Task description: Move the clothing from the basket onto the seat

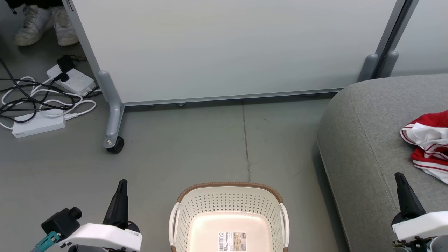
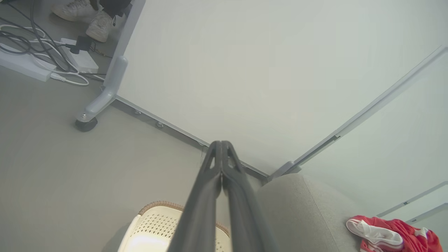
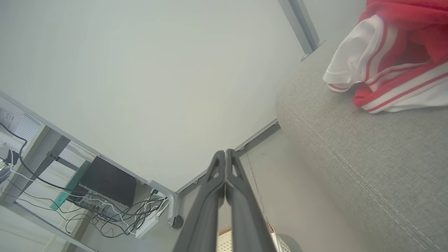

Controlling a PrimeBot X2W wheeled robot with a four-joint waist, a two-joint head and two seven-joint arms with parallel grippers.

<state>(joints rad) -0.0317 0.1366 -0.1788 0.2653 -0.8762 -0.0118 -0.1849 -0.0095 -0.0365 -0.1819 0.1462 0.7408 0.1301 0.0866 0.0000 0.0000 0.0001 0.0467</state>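
The cream basket (image 1: 229,203) with its brown rim stands on the floor at the bottom middle; its bare bottom shows a label sticker, with nothing inside. Red and white clothing (image 1: 428,145) lies bunched on the grey seat (image 1: 367,140) at the right, also seen as clothing (image 2: 388,236) and clothing (image 3: 392,59) in the wrist views. My left gripper (image 1: 122,183) is shut and empty, left of the basket above the floor; its closed fingertips (image 2: 221,145) touch. My right gripper (image 1: 398,176) is shut and empty over the seat's front part, just short of the clothing.
A white wheeled partition (image 1: 224,49) stands behind the basket, its caster (image 1: 114,145) at the left. Power strips and tangled cables (image 1: 45,101) lie on the floor at the far left, with a person's white shoes (image 1: 45,24) beyond. Grey floor (image 1: 210,147) spreads between partition and basket.
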